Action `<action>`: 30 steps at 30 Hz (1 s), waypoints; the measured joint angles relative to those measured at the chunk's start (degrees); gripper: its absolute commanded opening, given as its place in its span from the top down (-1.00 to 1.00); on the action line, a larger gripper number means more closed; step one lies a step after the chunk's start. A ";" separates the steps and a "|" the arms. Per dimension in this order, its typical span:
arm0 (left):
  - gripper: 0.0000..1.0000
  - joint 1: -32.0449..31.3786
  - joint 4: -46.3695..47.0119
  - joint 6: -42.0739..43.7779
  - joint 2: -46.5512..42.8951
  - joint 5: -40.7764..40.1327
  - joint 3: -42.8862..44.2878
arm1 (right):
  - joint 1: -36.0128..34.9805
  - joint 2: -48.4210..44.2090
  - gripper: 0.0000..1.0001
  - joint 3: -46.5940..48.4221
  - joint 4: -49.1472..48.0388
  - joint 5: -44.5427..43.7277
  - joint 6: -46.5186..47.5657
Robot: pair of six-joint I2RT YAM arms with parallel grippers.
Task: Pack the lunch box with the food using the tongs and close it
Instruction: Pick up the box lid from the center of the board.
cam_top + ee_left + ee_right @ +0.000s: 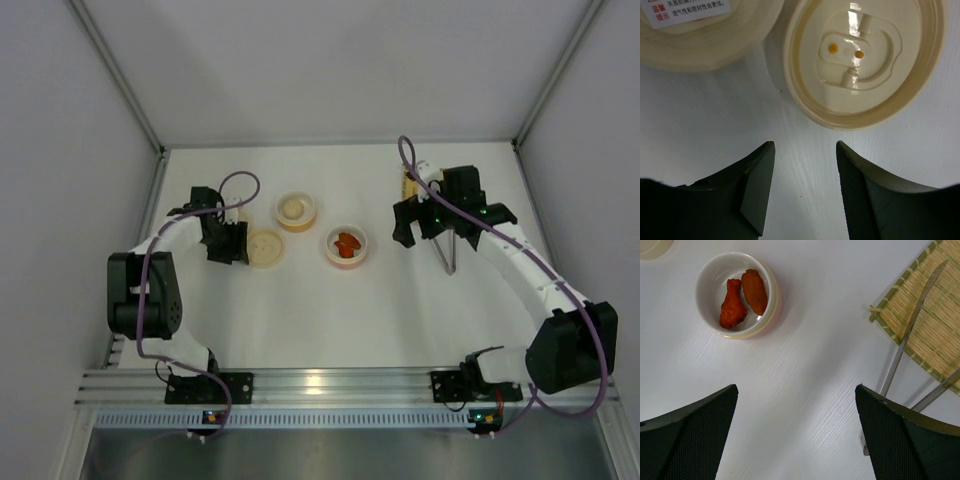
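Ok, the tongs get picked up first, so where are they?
The tongs lie on the table's right side, tips on the bamboo mat, joined end beside the open right hand; the bowl of red-orange pieces sits to their left.

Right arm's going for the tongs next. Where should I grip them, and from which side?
Probably take the tongs across both arms where they lie on the table, between the bamboo mat and their joined near end. Come straight down with the open right gripper, a finger outside each arm: they lie flat and spread toward the tips on the mat, so the pair is narrower there.
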State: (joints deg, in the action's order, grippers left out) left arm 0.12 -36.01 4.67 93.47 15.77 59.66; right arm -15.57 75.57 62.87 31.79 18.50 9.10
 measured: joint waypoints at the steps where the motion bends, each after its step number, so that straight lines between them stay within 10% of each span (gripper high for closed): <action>1: -0.14 0.00 0.17 -0.68 1.40 -0.42 0.79 | -0.17 0.00 -0.99 0.00 0.00 0.02 0.42; 10: -0.06 -1.36 1.60 -6.84 9.16 -3.13 7.02 | -3.85 -5.31 -0.99 -4.46 -0.33 0.24 8.70; 21: 1.00 -1.60 1.18 -10.43 12.22 -3.63 9.84 | -9.77 -11.98 -0.99 -7.87 0.00 1.07 29.40; 30: 1.00 -1.57 -8.83 -6.12 11.58 8.26 10.03 | -26.27 -1.64 -0.95 -1.64 0.74 -4.33 47.47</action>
State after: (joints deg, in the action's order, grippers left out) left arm -1.45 -44.84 -1.45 105.06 24.03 69.69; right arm -41.85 73.93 61.23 32.53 14.17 56.58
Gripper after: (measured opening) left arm 0.022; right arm 0.987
